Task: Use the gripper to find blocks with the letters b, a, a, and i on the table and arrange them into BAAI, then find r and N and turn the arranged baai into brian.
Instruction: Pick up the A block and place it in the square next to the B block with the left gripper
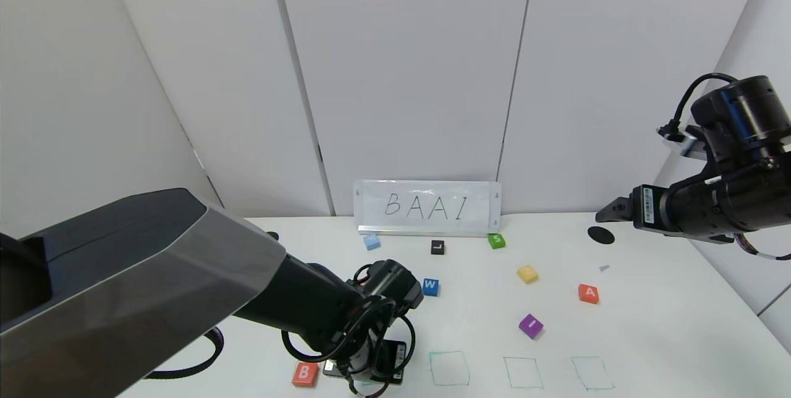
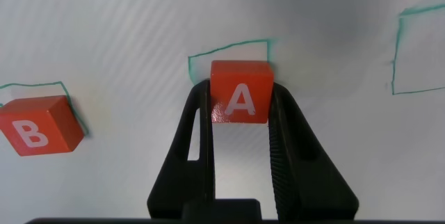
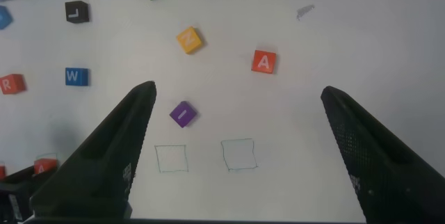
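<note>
The left gripper (image 2: 240, 106) is down at the near edge of the table (image 1: 667, 324), its fingers (image 2: 198, 123) clamped on either side of an orange-red A block (image 2: 241, 92), which sits at a green hand-drawn square (image 2: 229, 50). Just beside that gripper, on the robot's left, the B block (image 1: 305, 374) lies at another drawn square; in the left wrist view it is clear of the fingers. Three more green squares (image 1: 449, 368) run along the near edge on the gripper's other side. Farther from the left gripper, toward the robot's right, lie the purple I block (image 1: 531, 326) and, beyond it, the second A block (image 1: 588, 293). The R block (image 3: 12, 83) shows only in the right wrist view, near a blue W block (image 3: 76, 76). A yellow block (image 1: 527, 273) lies near the second A. The right gripper (image 3: 240, 106) hangs high above the table's right side, jaws spread wide and holding nothing.
</note>
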`<state>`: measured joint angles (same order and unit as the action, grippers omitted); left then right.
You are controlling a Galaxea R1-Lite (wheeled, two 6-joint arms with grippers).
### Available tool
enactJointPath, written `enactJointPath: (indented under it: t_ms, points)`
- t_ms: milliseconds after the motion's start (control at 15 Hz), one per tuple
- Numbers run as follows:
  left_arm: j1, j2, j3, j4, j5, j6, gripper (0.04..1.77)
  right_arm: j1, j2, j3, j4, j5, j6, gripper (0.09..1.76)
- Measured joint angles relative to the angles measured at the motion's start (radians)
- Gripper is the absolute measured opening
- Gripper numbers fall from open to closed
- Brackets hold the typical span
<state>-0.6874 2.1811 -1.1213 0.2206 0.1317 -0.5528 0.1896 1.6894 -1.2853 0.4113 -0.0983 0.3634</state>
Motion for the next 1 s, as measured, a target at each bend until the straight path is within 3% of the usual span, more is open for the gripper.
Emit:
enactJointPath:
  t_ms: [1000]
  points:
    - [0.010, 0.004, 0.000, 0.001, -0.005, -0.005, 0.51, 0.002, 0.001, 0.001, 0.000, 0.000, 0.000, 1.71]
